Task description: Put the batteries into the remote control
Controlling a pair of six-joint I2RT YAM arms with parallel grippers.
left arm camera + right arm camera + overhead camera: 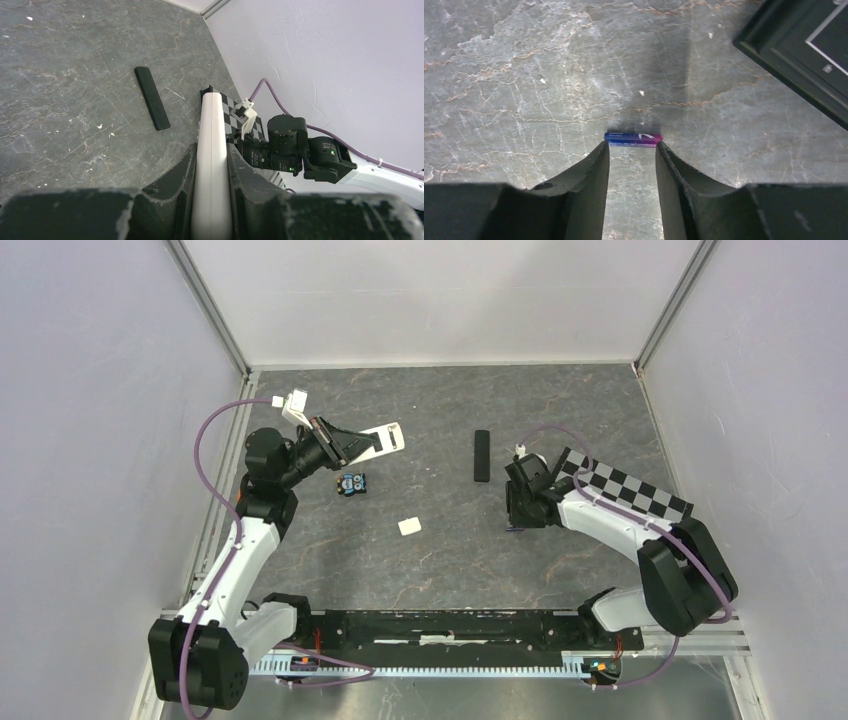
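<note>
My left gripper (338, 446) is shut on the edges of a white remote control (383, 439), holding it off the table at the back left. In the left wrist view the remote (212, 145) runs straight out between the fingers (176, 176). One bluish-purple battery (632, 139) lies crosswise on the table just past the tips of my right gripper (632, 148). That gripper is open with bare table between its fingers. From above, the right gripper (521, 512) points down at the middle right, with the battery (514, 530) a small dark sliver below it.
A black remote (481, 455) lies at the centre back, also seen from the left wrist (152, 98). A small blue object (352, 484) and a white cover piece (410, 526) rest left of centre. A checkered board (630, 492) sits under the right arm.
</note>
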